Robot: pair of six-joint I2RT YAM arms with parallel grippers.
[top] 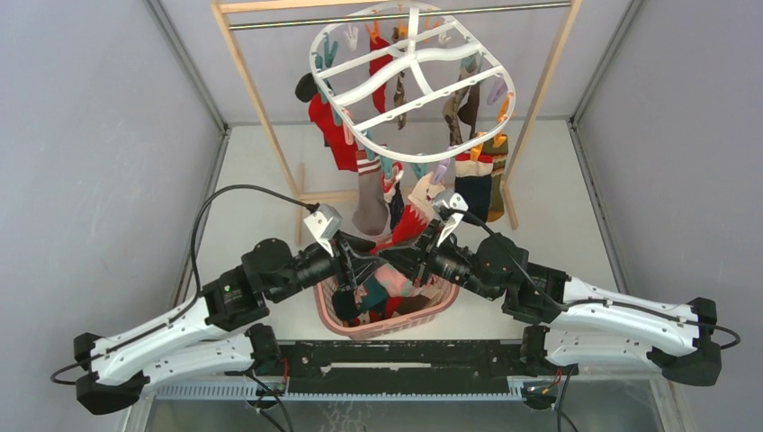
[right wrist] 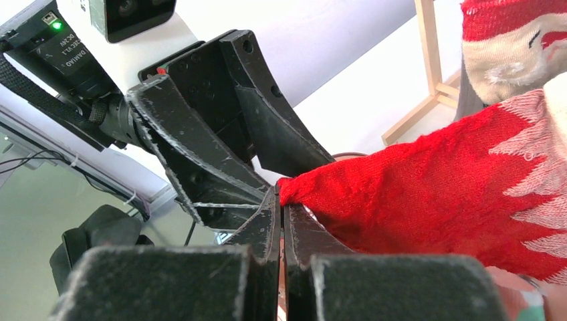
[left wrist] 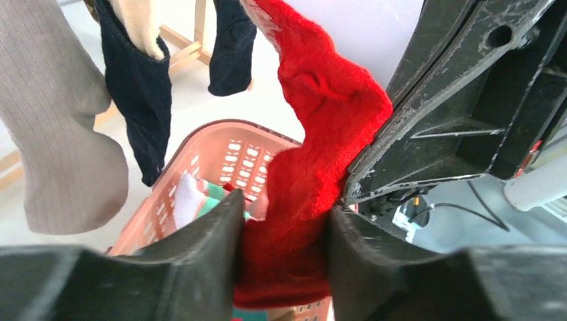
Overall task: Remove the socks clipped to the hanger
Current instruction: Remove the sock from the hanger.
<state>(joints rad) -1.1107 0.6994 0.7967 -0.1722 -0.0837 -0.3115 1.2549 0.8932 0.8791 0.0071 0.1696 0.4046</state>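
The white oval hanger (top: 412, 56) hangs from the rail at the back with several socks (top: 472, 175) clipped around it. One red sock (top: 409, 225) stretches down from it toward both grippers above the basket. My left gripper (left wrist: 284, 207) has the bunched red sock (left wrist: 314, 134) between its fingers, and both pads are closing on the fabric. My right gripper (right wrist: 281, 190) is shut, pinching the toe end of the red sock (right wrist: 428, 187). In the top view the left gripper (top: 373, 261) and the right gripper (top: 405, 256) sit almost against each other.
A pink lattice basket (top: 342, 322) holding loose socks stands under the grippers near the front edge. A grey ribbed sock (left wrist: 53, 134) and a navy sock (left wrist: 140, 87) hang close by on the left. The wooden rail frame (top: 261, 108) stands behind them.
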